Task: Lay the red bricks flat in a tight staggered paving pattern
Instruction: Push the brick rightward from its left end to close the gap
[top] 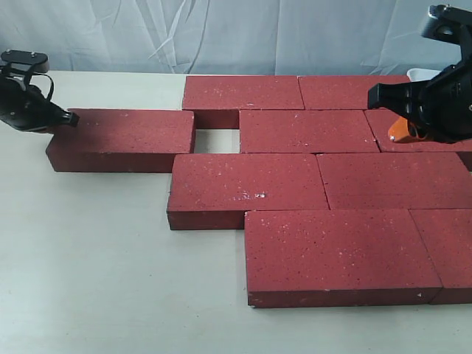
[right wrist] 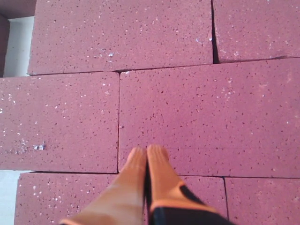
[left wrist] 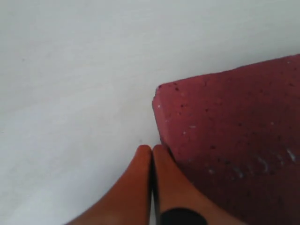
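Observation:
Several dark-red bricks [top: 284, 181] lie flat in staggered rows across the table. One loose brick [top: 122, 136] sits apart at the left, with a small gap [top: 216, 140] between it and the packed rows. My left gripper [top: 66, 116] is shut with nothing in it, its orange fingertips [left wrist: 161, 157] at that brick's far-left corner [left wrist: 161, 93]. My right gripper [top: 404, 131] hovers shut over the right part of the paving, with orange fingertips [right wrist: 157, 157] above a brick [right wrist: 206, 117] in a middle row.
A white object [top: 422, 74] peeks out behind the bricks at the back right. A pale wrinkled cloth [top: 221, 33] hangs behind the table. Bare white tabletop [top: 96, 265] spreads at the left and front.

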You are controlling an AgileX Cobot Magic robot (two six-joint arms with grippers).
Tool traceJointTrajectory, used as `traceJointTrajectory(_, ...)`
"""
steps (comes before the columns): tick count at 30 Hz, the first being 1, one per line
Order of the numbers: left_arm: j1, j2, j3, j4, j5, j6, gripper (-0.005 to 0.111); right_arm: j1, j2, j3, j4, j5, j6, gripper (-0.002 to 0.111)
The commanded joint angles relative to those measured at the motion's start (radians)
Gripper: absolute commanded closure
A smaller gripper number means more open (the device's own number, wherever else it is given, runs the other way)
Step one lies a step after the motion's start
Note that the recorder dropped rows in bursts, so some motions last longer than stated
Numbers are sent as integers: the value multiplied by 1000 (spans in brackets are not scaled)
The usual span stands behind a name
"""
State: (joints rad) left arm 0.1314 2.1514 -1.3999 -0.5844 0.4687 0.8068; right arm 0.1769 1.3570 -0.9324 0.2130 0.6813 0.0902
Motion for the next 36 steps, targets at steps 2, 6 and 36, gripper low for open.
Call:
traceJointTrajectory(2,-29,4,2,-83,2,44,107,-6,-8,4,-1,-12,-3,109)
traceJointTrajectory(6,-49,6,2,-100,9,42,107,-6,-8,4,-1,-12,-3,109)
traceJointTrajectory(36,-145,6,2,-253,52,46,107,-6,-8,4,-1,-12,-3,109)
